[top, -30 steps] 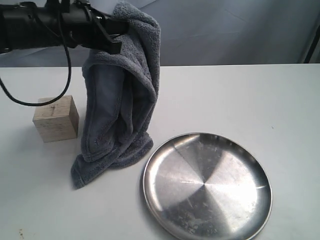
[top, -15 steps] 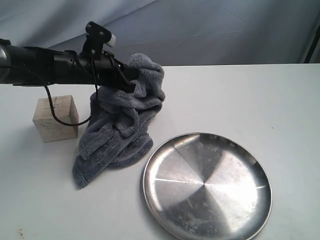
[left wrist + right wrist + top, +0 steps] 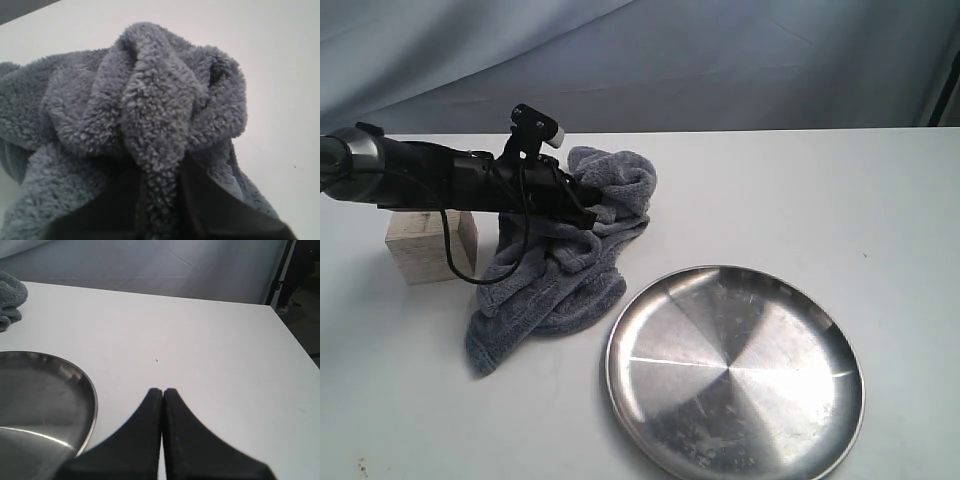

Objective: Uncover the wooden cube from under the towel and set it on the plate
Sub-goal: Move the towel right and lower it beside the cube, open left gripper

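Exterior view: the left gripper reaches in from the left, low over the table, pinching the top fold of the towel. The cloth lies heaped just right of the wooden cube, which stands uncovered at the left, partly behind the arm. Whether cloth and cube touch cannot be told. The plate sits bare, near and to the right of both.

Left wrist view: 2 dark fingers are nearly closed on a thick ridge of the towel.

Right wrist view: the right gripper is fully closed and holds nothing. It hangs over bare table right of the plate, with a corner of the towel far left.

The step appears to be letting the towel go. Done well, the jaws open wide so the terry loops do not snag. The arm then backs off without dragging cloth over the cube or the plate.
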Action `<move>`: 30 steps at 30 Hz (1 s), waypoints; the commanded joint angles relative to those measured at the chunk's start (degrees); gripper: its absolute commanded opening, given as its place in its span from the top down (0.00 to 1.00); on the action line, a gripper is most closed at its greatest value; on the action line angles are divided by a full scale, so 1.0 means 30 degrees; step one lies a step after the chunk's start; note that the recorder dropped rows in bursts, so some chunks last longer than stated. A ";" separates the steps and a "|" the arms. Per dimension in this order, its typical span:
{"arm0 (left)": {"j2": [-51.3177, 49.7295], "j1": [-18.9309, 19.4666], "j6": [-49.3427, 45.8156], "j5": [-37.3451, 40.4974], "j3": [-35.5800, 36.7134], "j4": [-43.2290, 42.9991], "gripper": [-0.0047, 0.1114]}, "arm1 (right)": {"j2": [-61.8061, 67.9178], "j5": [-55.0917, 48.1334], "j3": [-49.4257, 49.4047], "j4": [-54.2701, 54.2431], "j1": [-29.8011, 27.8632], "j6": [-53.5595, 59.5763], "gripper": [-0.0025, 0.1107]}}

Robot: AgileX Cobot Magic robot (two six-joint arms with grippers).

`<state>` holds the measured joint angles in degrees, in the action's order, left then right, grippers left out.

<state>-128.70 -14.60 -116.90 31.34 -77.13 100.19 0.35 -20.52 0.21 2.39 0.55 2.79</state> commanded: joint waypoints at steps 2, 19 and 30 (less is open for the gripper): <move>-0.0483 -0.0098 0.0585 0.0056 -0.0036 -0.0254 0.80 | -0.0116 0.0177 -0.0071 -0.0091 0.0037 0.0063 0.98; -0.0196 -0.0098 0.3847 0.2713 -0.0157 -0.2533 0.29 | -0.0116 0.0177 -0.0071 -0.0091 0.0037 0.0063 0.98; 0.2374 -0.0098 0.6792 0.2318 -0.0157 -0.7119 0.27 | -0.0116 0.0177 -0.0071 -0.0091 0.0037 0.0063 0.98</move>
<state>-123.56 -14.60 -100.25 38.43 -77.61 82.47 0.35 -20.52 0.21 2.39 0.55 2.79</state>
